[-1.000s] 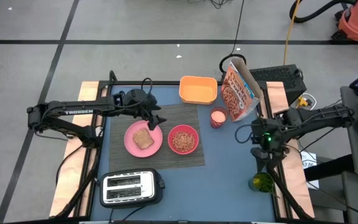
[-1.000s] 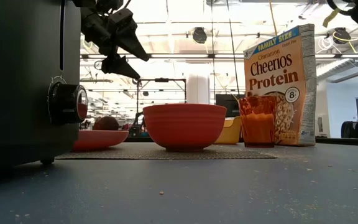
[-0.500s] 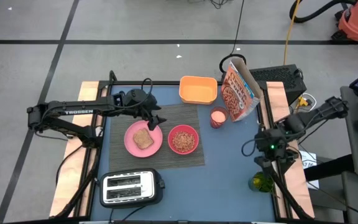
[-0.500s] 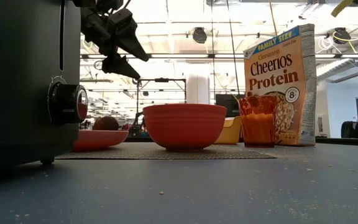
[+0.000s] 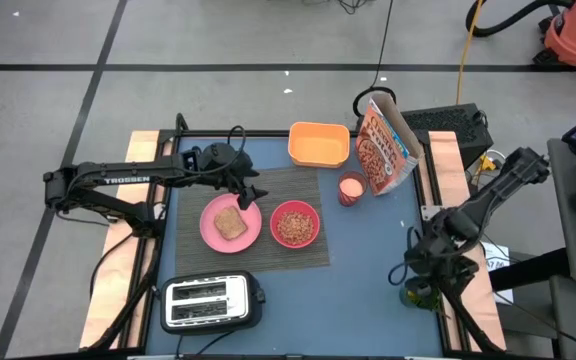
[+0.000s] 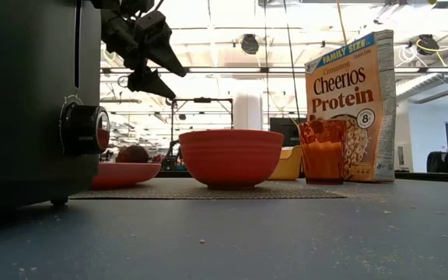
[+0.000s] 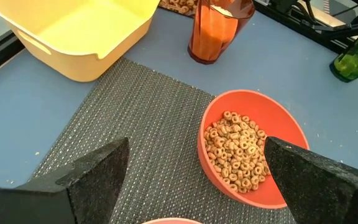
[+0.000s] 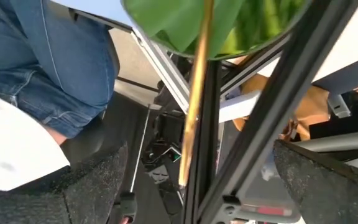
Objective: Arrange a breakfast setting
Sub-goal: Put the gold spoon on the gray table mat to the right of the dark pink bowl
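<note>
The grey woven placemat (image 5: pixel 298 186) lies mid-table. On it rest the pink plate (image 5: pixel 211 236) with the brown toast slice (image 5: pixel 231 222) and the pink bowl (image 5: pixel 294 224), which is full of cereal rings. My left gripper (image 5: pixel 251 194) hangs open above the plate's far edge, and the bowl (image 7: pixel 247 152) shows between its fingers. My right gripper (image 5: pixel 421 283) is open at the table's near right corner, over a green cup (image 5: pixel 422 294). The gold spoon's handle (image 8: pixel 194 93) stands in that cup, between the open fingers. The dark red fruit does not show.
A black-and-silver toaster (image 5: pixel 211 302) stands at the near left. A yellow bin (image 5: pixel 319 144), a cereal box (image 5: pixel 383 150) and an orange cup (image 5: pixel 351 188) stand at the far side. A person's jeans (image 8: pixel 42 62) show beyond the table's right edge.
My right gripper has swung toward the table's near right corner and tipped downward over the green cup. The left arm has kept still.
</note>
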`<state>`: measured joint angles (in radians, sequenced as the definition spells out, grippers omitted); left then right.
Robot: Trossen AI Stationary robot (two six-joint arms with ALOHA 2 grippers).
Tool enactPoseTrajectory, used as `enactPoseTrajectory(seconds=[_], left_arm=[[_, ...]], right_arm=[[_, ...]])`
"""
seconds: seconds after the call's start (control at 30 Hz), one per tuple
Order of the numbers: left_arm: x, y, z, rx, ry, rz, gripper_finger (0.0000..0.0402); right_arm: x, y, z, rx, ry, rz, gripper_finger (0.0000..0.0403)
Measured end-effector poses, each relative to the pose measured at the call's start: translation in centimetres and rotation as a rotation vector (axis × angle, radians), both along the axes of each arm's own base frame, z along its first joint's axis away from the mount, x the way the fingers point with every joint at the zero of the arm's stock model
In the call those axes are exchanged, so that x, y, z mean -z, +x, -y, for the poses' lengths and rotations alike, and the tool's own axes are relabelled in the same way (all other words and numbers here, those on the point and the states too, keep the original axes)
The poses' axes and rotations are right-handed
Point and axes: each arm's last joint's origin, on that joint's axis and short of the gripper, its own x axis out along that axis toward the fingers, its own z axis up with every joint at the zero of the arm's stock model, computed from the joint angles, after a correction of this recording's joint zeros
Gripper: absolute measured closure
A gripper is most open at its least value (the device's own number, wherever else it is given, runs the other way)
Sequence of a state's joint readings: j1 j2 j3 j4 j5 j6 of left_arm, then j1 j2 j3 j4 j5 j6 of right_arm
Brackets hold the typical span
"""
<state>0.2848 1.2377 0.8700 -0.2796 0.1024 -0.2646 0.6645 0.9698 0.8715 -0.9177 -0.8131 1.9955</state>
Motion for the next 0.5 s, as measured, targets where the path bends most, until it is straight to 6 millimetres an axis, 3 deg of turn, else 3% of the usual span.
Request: enactPoseTrajectory(seconds=[0.27, 0.5], left_arm=[[0.0, 0.1, 0.4, 0.030, 0.016, -0.002, 0.0023], [0.0, 0.3, 1.0, 0.052, 0.016, -0.002, 0.0023]], right_arm=[[0.8, 0.6, -1.8, -0.035, -0.006, -0.026, 0.0013], [1.6, 0.8, -2.6, -0.062, -0.034, -0.058, 0.0057]])
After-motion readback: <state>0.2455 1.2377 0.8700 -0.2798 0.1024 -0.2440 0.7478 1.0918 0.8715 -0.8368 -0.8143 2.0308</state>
